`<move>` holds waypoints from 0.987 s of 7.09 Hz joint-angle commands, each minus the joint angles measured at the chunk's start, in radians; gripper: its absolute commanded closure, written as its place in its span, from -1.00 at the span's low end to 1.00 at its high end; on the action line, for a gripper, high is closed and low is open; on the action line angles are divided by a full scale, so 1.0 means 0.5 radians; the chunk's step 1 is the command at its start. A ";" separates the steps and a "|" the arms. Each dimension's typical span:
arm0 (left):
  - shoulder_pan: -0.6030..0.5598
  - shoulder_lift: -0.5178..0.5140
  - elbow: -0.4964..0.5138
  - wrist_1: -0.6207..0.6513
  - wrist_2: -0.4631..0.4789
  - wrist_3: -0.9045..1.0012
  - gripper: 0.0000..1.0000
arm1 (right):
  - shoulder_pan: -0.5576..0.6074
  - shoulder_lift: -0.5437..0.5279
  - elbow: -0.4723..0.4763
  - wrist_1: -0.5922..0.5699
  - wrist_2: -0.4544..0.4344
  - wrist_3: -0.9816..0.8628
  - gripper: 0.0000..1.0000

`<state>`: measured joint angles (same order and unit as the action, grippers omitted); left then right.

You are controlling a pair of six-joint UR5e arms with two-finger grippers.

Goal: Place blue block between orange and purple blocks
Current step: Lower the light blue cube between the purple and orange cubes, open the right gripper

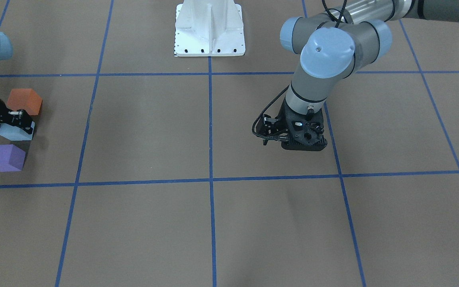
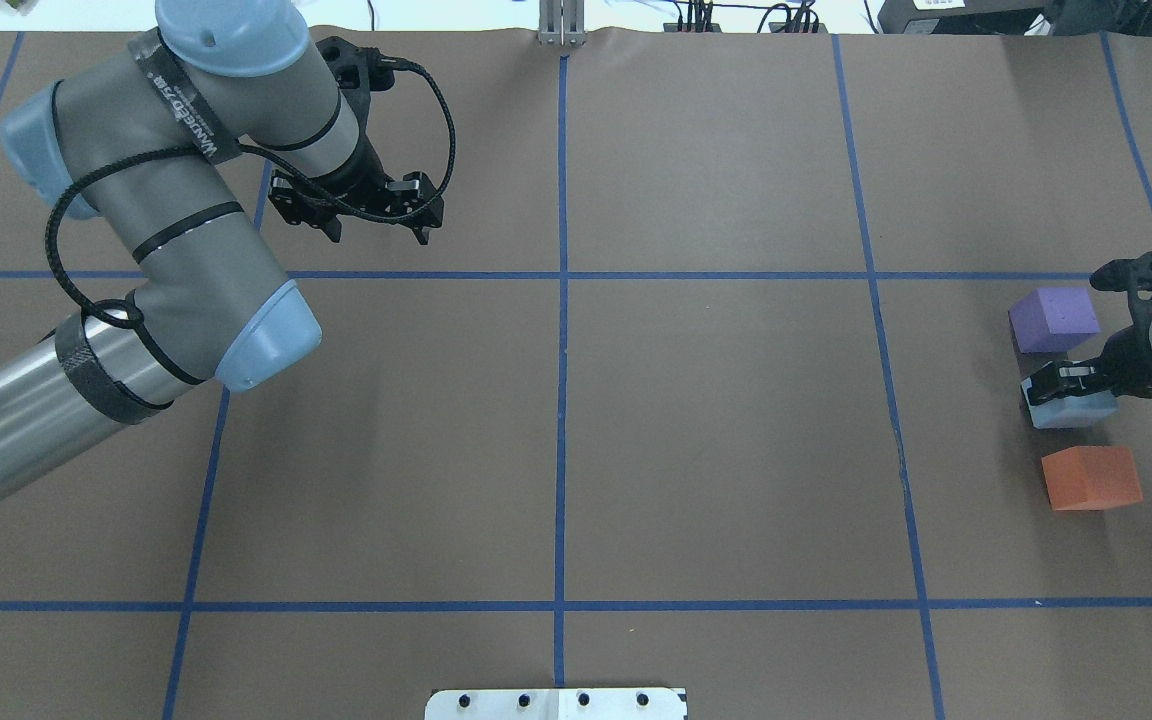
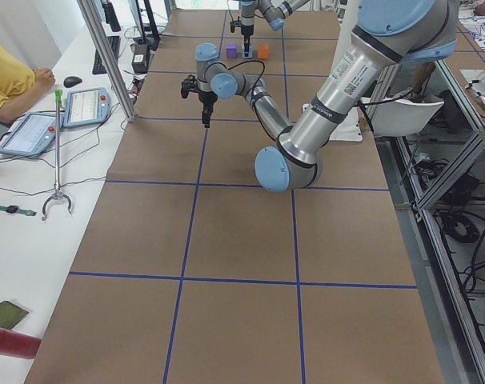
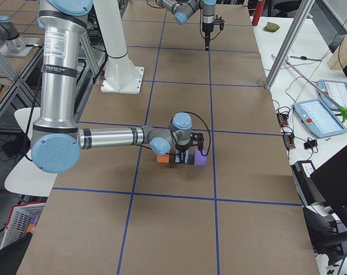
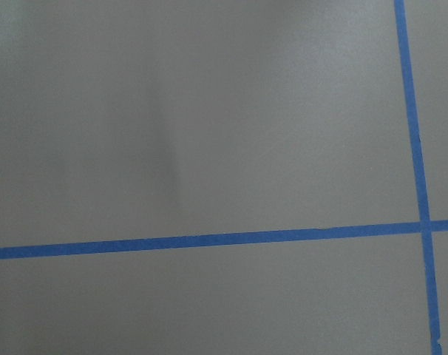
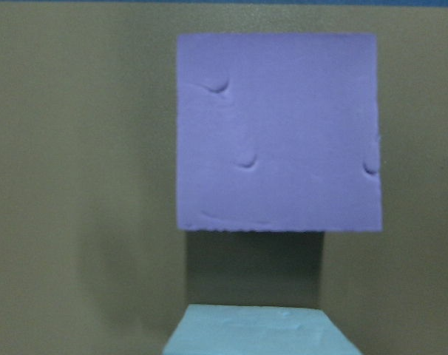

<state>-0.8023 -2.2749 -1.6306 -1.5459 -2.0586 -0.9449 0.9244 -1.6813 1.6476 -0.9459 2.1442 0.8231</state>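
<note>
The light blue block (image 2: 1071,410) sits between the purple block (image 2: 1053,318) and the orange block (image 2: 1091,477) near the table's right edge, all three in a row. My right gripper (image 2: 1068,386) is down on the blue block and closed around it. In the front view the blue block (image 1: 14,132) lies between the orange block (image 1: 24,101) and the purple block (image 1: 5,158). The right wrist view shows the purple block (image 6: 277,132) ahead and the blue block's top (image 6: 261,330) at the bottom edge. My left gripper (image 2: 379,232) hangs open and empty over the table, a little left of its middle.
The white robot base plate (image 1: 209,30) stands at the table's middle edge. Blue tape lines (image 2: 562,300) divide the brown table into squares. The left wrist view shows only bare paper and a tape line (image 5: 209,240). An operator sits beside the table's left end.
</note>
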 commanded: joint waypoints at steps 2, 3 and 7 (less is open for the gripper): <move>0.000 -0.003 0.000 0.002 0.000 0.000 -1.00 | -0.002 0.009 -0.006 0.002 -0.002 0.007 0.66; 0.000 0.000 0.000 0.002 0.000 0.000 -1.00 | 0.001 0.006 -0.006 0.002 -0.002 0.004 0.66; 0.000 -0.003 0.000 -0.001 0.000 0.000 -1.00 | 0.001 0.000 -0.003 0.002 -0.039 0.007 0.66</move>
<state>-0.8022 -2.2757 -1.6306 -1.5454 -2.0586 -0.9449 0.9262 -1.6806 1.6458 -0.9449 2.1302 0.8256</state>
